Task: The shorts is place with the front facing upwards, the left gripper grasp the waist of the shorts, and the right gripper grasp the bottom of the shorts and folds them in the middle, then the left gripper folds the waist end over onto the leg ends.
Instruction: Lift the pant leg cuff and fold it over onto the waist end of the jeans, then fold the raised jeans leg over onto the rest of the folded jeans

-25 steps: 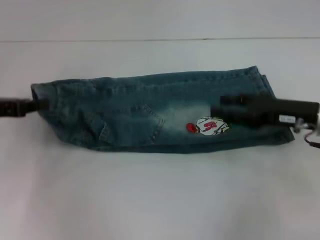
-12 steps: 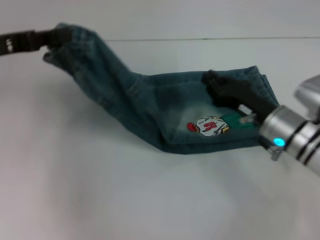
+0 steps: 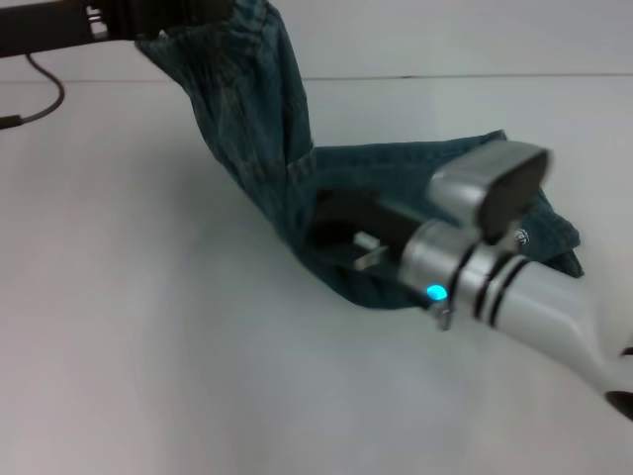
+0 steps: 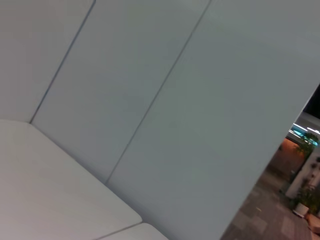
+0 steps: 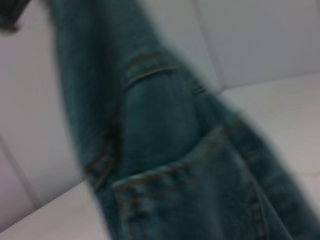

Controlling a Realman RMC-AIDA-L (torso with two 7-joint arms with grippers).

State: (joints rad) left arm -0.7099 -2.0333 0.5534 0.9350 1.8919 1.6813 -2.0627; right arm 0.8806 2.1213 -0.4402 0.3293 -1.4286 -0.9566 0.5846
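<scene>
The left gripper (image 3: 168,12) is closed on the waist of the blue denim shorts (image 3: 257,109), raised above the white table (image 3: 148,346)'s far-left part. The right gripper (image 3: 341,233) is over the middle of the shorts; its fingers probably closed, I cannot tell.

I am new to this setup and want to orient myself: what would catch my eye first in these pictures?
First, the denim shorts: the left end effector holds the waist end high at the far left, so the cloth hangs in a steep fold. The leg ends lie on the white table, and the right end effector reaches over the middle of the shorts, silver wrist showing a blue light.
</scene>
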